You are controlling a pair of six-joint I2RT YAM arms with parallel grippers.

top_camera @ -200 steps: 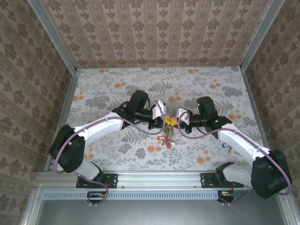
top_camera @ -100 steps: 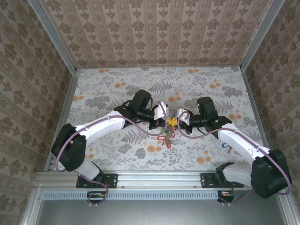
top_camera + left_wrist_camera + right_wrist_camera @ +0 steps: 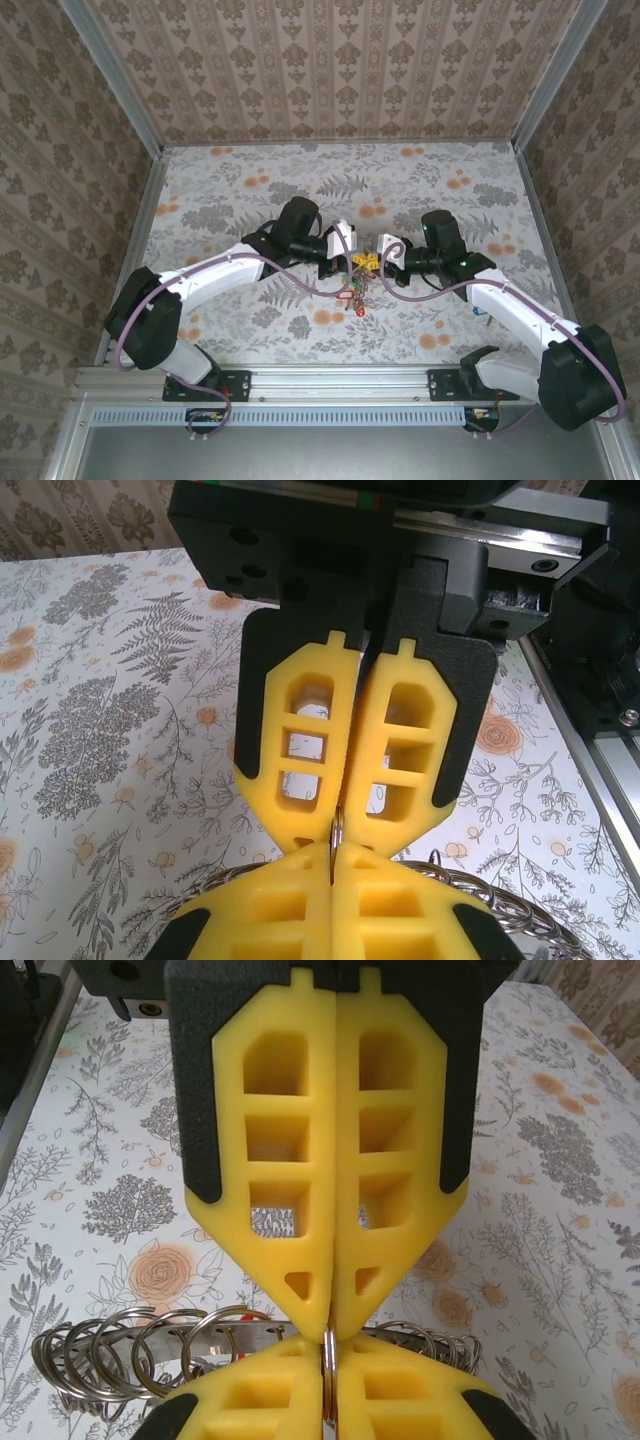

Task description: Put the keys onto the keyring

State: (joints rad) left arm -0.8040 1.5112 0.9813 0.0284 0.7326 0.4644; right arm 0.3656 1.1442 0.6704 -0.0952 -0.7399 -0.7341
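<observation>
- The left gripper (image 3: 352, 262) and right gripper (image 3: 376, 262) meet tip to tip over the middle of the floral tabletop (image 3: 230, 180).
- The large round metal keyring (image 3: 358, 288), carrying silver keys and red and green plastic tags, hangs between and just near of both grippers.
- Left gripper: yellow fingers (image 3: 270, 910) pressed together, clamping the keyring's thin wire.
- Right gripper: yellow fingers (image 3: 260, 1395) slightly parted around the wire; ring coils (image 3: 130, 1345) spread on both sides.
- A small blue-tagged key (image 3: 478, 312) lies on the table beside the right forearm.

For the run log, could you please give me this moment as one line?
left gripper: shut on keyring | right gripper: slightly open around keyring | grippers tip to tip
</observation>
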